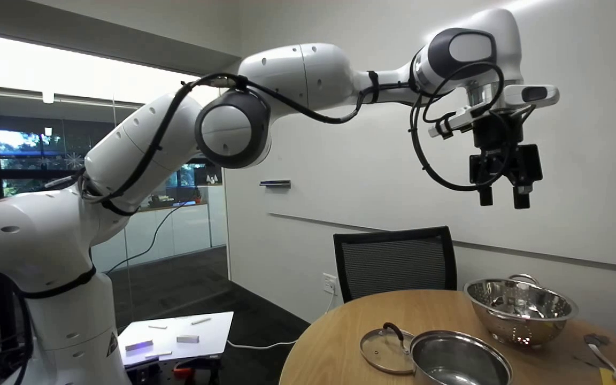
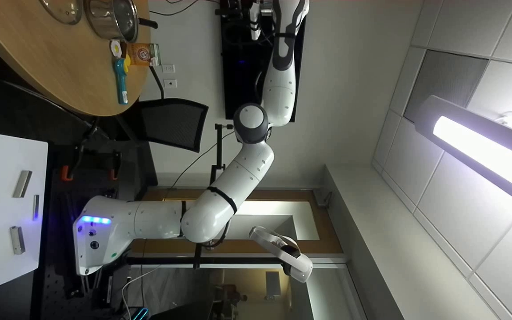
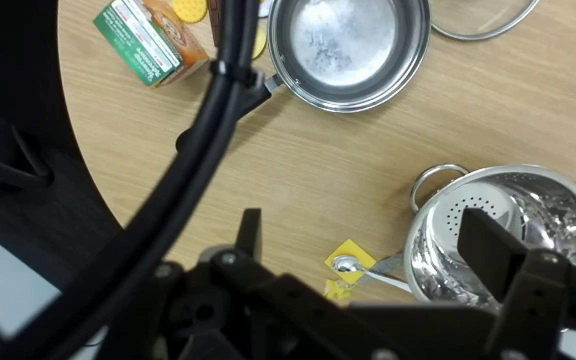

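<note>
Wrist view: the claw (image 3: 360, 225) stands wide with nothing between its fingers, one finger seen against wood and the other against the colander (image 3: 548, 200). It hangs well above the counter (image 1: 335, 342) in an exterior view, touching nothing.

Nearest below is the spoon (image 3: 346, 264), close by the colander. Its bowl lies over a yellow square (image 3: 350, 246), which perhaps serves as a rest, and its handle runs to the colander's rim; whether the two touch is hard to tell. Mouth up, the colander sits near the wall-side edge of the counter, its loop handle turned inward, probably easier to reach that way. A gray flat thing (image 3: 390, 262) shows beside its rim, too covered to name.

The saucepan (image 3: 345, 42) is uncovered, its lid (image 3: 473, 15) laid beside it, likely to give access from above. Its dark handle slants toward the counter's curved edge but stops short; a box (image 3: 150, 42) sits nearer that edge.

A broad stretch of wood separates saucepan and spoon, while sideways room looks tightest at the colander's raised rim.
</note>
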